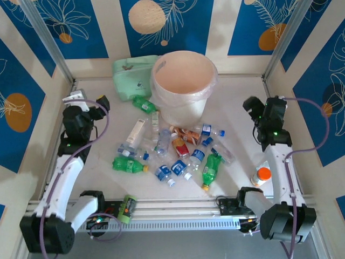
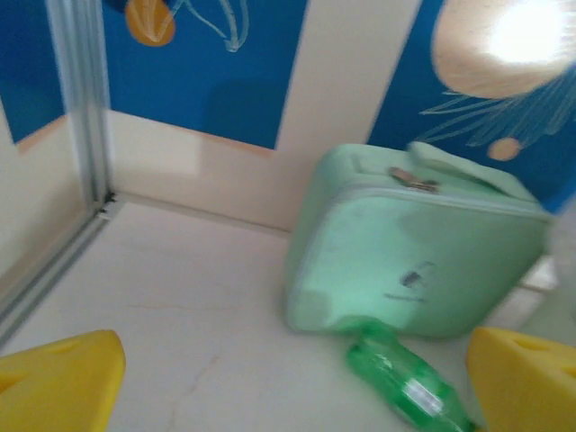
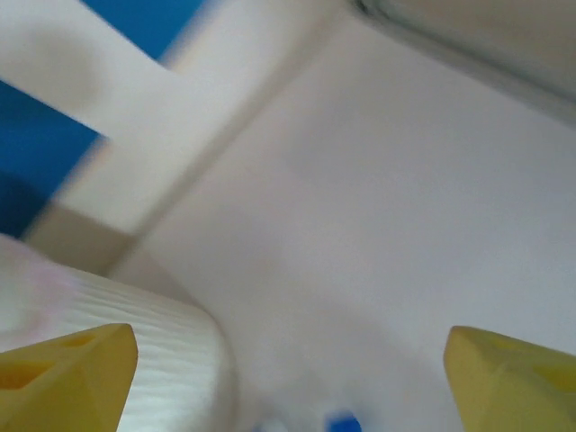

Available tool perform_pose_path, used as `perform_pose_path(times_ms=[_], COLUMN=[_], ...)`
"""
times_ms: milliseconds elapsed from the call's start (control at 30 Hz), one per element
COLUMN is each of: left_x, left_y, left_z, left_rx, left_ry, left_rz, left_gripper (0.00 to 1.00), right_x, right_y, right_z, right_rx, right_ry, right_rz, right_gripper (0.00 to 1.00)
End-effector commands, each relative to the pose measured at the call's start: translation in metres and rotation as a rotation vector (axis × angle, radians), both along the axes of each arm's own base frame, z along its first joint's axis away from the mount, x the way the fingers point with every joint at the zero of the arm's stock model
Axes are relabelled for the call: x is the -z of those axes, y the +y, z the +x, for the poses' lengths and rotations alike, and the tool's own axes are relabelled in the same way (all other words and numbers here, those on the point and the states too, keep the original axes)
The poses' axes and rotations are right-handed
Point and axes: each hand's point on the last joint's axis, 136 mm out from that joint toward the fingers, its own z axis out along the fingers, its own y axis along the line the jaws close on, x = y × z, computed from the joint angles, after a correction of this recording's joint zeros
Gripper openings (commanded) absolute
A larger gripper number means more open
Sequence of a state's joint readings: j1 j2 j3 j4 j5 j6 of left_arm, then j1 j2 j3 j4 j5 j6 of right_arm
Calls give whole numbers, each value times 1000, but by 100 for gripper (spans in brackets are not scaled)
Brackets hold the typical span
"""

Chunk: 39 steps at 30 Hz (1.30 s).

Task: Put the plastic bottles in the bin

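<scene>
White table [image 1: 237,97], scattered plastic bottles [image 1: 172,154]

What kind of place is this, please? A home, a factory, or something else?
Probably a robot test cell, not a home: a small white table enclosed by printed blue panels on aluminium posts, with two arms bolted at its edge.

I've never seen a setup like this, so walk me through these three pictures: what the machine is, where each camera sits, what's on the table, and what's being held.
These are two robot arms bolted at the table's near edge. The overhead picture looks down on both: the left end effector and the right end effector hang open, holding nothing. Between them, plastic bottles lie scattered in front of a cream bin, with a pale-green pouch beside it. One orange-capped bottle sits apart by the right arm. The other two pictures come from cameras on the wrists; the yellow wedges are fingertips. The left wrist view faces the pouch and a green bottle; the right wrist view shows the bin's wall.
</scene>
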State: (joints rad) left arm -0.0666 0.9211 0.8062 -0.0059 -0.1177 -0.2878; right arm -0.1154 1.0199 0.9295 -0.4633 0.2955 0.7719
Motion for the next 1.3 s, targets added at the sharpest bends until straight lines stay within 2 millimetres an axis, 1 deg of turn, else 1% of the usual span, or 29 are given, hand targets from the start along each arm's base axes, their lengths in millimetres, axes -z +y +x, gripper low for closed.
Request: perform_pose_path(times_ms=[0,67,100,167,200,300,367,467,600,700,800,1033,1167,1267], left_x=[88,104,112,128,133,144,147,148,160,169,176,188,191,194], left_y=[-50,-69,-74,-84,-88,-102,-108,-119,-121,-119,-115,-125,-127,-129], left_z=[-40,-53,-56,-62,-64,-69,-70,-75,-77,-77,-72,-62,-57,-57], left_rx=[236,353,386,435,457,497,508,546,555,546,520,541,541,553], left_ry=[412,479,509,571,590,634,650,668,700,719,717,744,758,766], left_rz=[41,66,55,22,5,-6,29,75,139,168,188,173,192,202], left_gripper=[99,100,100,100,100,100,100,100,100,100,100,100,93,85], right_x=[35,11,2,-12,-16,-22,-22,-21,-25,-31,-33,-29,-30,-29], right_y=[42,69,80,107,117,145,163,188,212,221,228,228,231,234], right_z=[-59,-64,-67,-72,-74,-76,-75,-70,-64,-60,-60,-65,-64,-60], right_rx=[-39,-138,-176,-271,-304,-411,-479,-562,-631,-657,-693,-702,-702,-706], right_ry=[347,348,348,375,391,435,445,459,443,432,428,432,414,407], right_rz=[47,-40,-62,-82,-91,-127,-134,-99,-82,-77,-77,-56,-28,-13], right_gripper=[89,89,89,89,89,88,88,88,88,88,88,88,88,88])
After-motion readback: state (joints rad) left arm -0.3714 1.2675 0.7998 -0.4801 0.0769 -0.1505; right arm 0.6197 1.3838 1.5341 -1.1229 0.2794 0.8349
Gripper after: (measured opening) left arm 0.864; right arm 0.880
